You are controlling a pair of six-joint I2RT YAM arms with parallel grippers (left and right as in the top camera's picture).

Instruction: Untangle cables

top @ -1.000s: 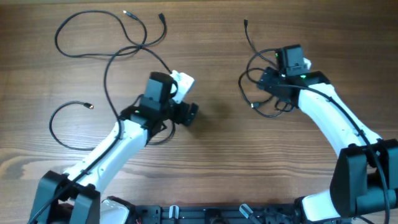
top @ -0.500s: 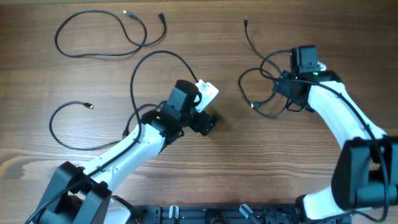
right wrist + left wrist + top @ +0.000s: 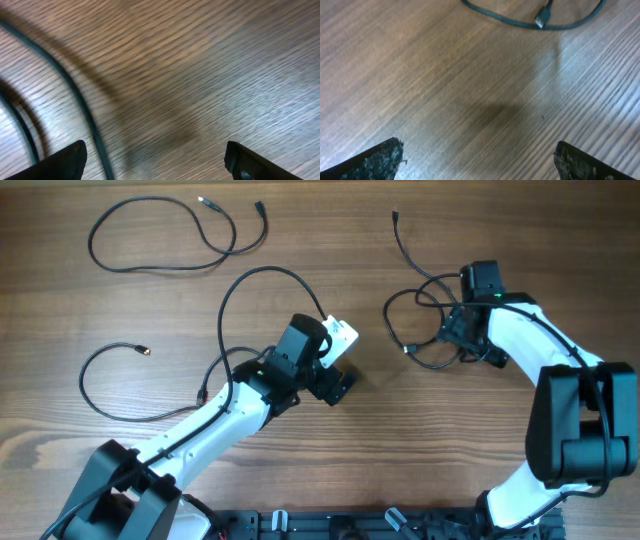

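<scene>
Three thin black cables lie on the wooden table. One (image 3: 150, 270) loops at the far left with both plug tips near the back edge. A second (image 3: 262, 270) runs under my left arm to a loop at the left. The third (image 3: 388, 312) is coiled at the right, under my right gripper. My left gripper (image 3: 335, 385) is open and empty over bare wood; its wrist view (image 3: 480, 165) shows a cable plug (image 3: 540, 20) ahead. My right gripper (image 3: 470, 340) is open just above the coil; a strand (image 3: 75, 95) lies near its left finger (image 3: 160, 160).
The wooden table (image 3: 360, 450) carries only the cables. A dark rail (image 3: 330, 525) runs along the near edge between the two arm bases.
My left arm has swung right toward the centre, and the second cable still lies apart from the far-left one. My right gripper has shifted slightly right and toward me over the coil.
</scene>
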